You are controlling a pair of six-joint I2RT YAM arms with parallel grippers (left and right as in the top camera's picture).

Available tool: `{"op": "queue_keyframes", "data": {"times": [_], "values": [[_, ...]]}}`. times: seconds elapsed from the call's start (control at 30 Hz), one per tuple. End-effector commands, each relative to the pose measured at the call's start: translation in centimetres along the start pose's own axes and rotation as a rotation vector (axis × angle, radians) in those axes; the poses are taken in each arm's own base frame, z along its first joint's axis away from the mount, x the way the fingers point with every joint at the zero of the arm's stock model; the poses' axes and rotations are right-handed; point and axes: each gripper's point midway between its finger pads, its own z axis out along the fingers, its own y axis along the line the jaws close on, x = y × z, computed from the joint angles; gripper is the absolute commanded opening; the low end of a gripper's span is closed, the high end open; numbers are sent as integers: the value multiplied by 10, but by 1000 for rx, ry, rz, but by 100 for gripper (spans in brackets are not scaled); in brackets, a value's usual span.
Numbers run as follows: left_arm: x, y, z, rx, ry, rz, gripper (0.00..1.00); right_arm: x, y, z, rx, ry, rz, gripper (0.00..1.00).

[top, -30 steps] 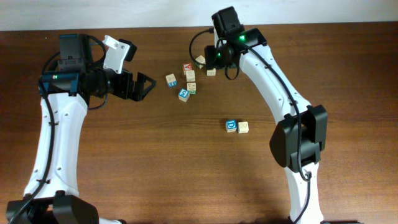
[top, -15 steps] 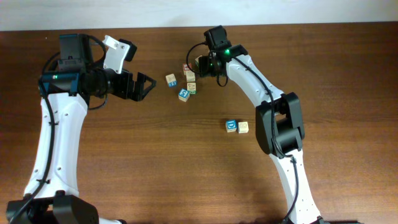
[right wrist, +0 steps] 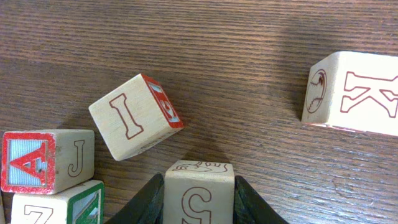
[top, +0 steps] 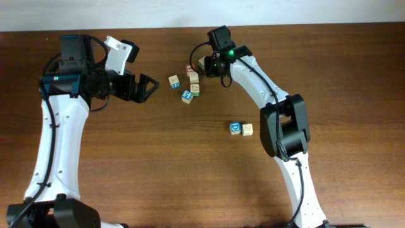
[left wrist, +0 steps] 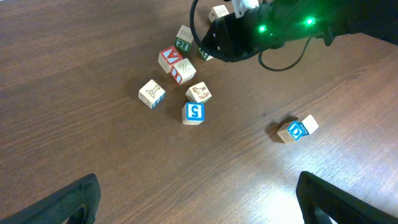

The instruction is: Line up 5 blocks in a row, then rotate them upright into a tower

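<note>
**At the cluster's 3 o'clock edge, our right jaws have closed on a block**

Over the last second we swung the right arm round, brought the right gripper [top: 204,63] down and narrowed it. Its two fingers [right wrist: 144,200] now press flat against both sides of the held block [right wrist: 199,183]. That block stands square on the wood with a curled letter facing the wrist camera. We read this as a grasp taken and the turn itself not yet made. In the overhead view the rest of the cluster looks undisturbed. Our left gripper [top: 150,88] hangs spread wide and empty at 9 o'clock of the cluster, where it was before.

Room is tight. From the held block, the I block [right wrist: 135,116] sits just beside at 11 o'clock, turned askew. The A block [right wrist: 45,163] and the green Z block [right wrist: 59,208] lie at 9 o'clock, the Z block near the finger on that side. A turn sweeping that way would likely knock them. The K block [right wrist: 354,93] at 2 o'clock stands farther off, so that side is freer. The far edge of the table [top: 190,177] runs close by at 12 o'clock. Wide bare wood opens at 6 o'clock, with only the blue-faced block [top: 235,128] and the tan block [top: 247,129], touching each other, at 5 o'clock.
</note>
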Motion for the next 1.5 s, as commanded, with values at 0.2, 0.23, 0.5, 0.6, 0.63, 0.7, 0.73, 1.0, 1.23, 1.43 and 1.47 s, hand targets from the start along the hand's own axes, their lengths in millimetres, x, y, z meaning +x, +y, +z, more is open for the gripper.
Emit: {"op": "queue_keyframes", "data": {"times": [0.2, 0.23, 0.5, 0.6, 0.63, 0.7, 0.73, 1.0, 1.23, 1.43, 1.47], "values": [[-7, 0, -3, 9, -21, 14, 99, -6, 1, -26, 3, 2, 5, 30], [-7, 0, -3, 8, -21, 13, 99, -6, 5, -35, -14, 14, 5, 30], [-7, 0, -3, 9, -20, 13, 99, 52, 25, -108, -148, 304, 32, 36], [-7, 0, -3, 9, -21, 13, 99, 87, 15, -114, -99, 449, 48, 36], [-7, 0, -3, 9, -20, 13, 99, 92, 14, -114, -91, 472, 49, 36], [-7, 0, -3, 9, -21, 13, 99, 85, 8, -107, -65, 432, 2, 37], [-7, 0, -3, 9, -20, 13, 99, 76, 3, -104, -39, 391, -28, 41], [-7, 0, -3, 9, -20, 13, 99, 23, 0, -71, -21, 150, -339, 64], [-7, 0, -3, 9, -20, 13, 99, 33, -1, -44, -35, 175, -419, 67], [-7, 0, -3, 8, -21, 14, 99, 36, 0, -26, -48, 173, -417, 65], [-7, 0, -3, 9, -20, 13, 99, 38, 0, -21, -47, 177, -414, 63]]}}
